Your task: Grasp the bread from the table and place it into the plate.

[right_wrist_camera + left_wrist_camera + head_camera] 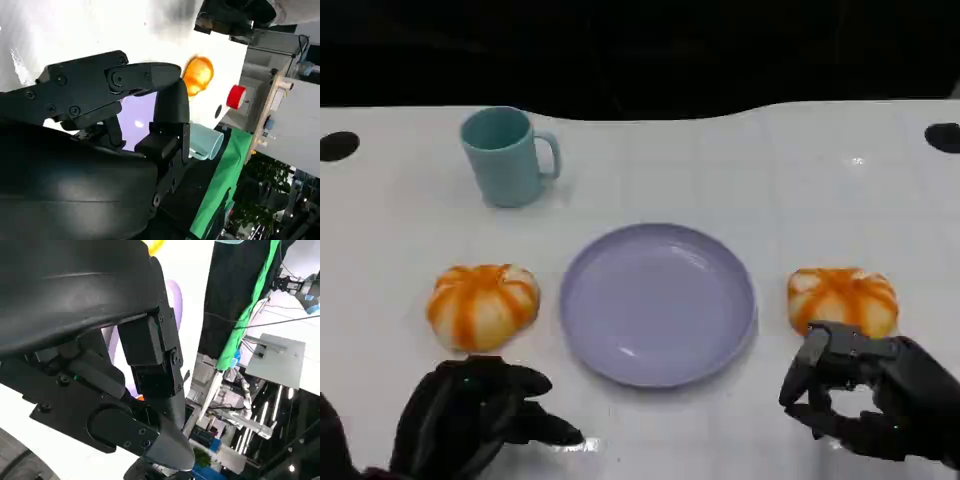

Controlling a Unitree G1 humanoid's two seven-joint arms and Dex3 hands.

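- Two round orange-and-white striped bread buns lie on the white tabletop (790, 170), one on each side of the shallow lavender plastic plate (735, 262); the left bun (482, 305) sits just beside the plate's left rim, the right bun (843, 299) just beside its right rim; neither touches the plate, which holds nothing.
- The robot's right hand (875, 392) lies directly on the near side of the right bun, its raised black knuckles (813, 350) at the bun's near edge; whether they actually touch it cannot be told from the head view; the fingers are curled with their tips close together and grip nothing.
- The robot's left hand (480, 410) is raised above the tabletop, on the near side of the left bun with a clear gap between them; its fingers are loosely spread toward the plate and hold nothing.
- The deciding relation: each bun lies straight ahead of its own hand, away from the robot, and the fingertips of both hands are about equally near to their buns, so either could grasp first; the carry would then run inward to the plate.
- Both buns are round domes with no long axis, so approach angle matters little.
- A teal ceramic mug (506, 156) stands at the far left, well apart from the buns.
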